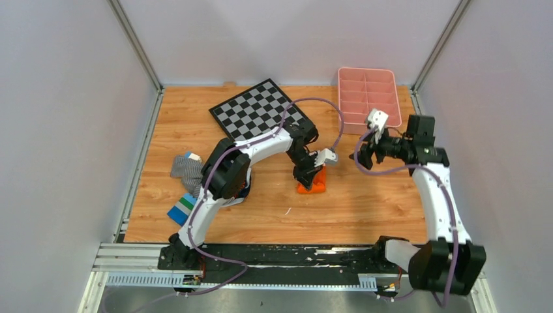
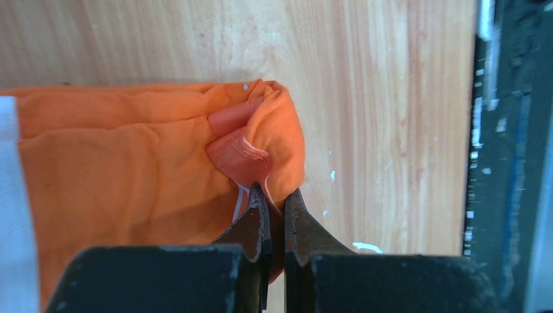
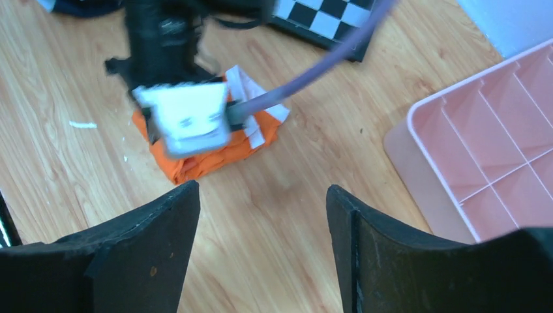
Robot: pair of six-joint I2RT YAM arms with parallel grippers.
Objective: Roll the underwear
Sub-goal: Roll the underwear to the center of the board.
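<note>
While the left claw (image 2: 275, 199) pinches a thin fold of the underwear (image 2: 130, 169) (bunched mid-frame on the table (image 1: 365, 208)), the right claw (image 3: 262, 222) hangs open, well clear; so shallow a bite could slip, loosening the roll.

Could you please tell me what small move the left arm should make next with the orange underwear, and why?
Probably lift the left tool slightly and carry its pinched fold over the rest of the underwear, to turn the fabric into a roll. That tool is shut on a bunched edge, the rest lies on the table, and the right tool hangs open, clear of the cloth.
</note>
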